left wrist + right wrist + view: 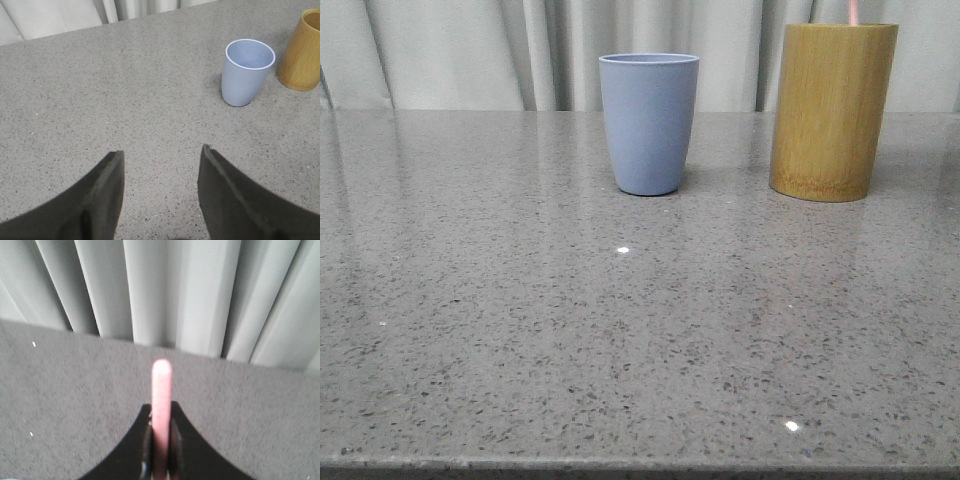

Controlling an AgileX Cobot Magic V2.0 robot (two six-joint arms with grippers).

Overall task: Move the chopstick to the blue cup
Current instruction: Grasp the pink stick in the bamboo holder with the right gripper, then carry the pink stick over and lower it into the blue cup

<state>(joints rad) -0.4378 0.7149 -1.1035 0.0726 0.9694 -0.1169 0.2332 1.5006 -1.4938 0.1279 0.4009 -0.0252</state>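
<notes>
The blue cup [649, 123] stands upright on the grey stone table, middle back; it also shows in the left wrist view [246, 72], empty inside. The bamboo holder [832, 110] stands to its right. A thin pink chopstick [854, 11] rises from the holder's mouth to the top edge of the front view. My right gripper [161, 412] is shut on this pink chopstick [161, 390], which sticks out past the fingertips. My left gripper [162, 154] is open and empty above bare table, short of the blue cup. Neither gripper shows in the front view.
Grey-white curtains [470, 50] hang behind the table's far edge. The bamboo holder [304, 50] stands close beside the blue cup in the left wrist view. The table's front edge [640, 465] runs along the bottom of the front view.
</notes>
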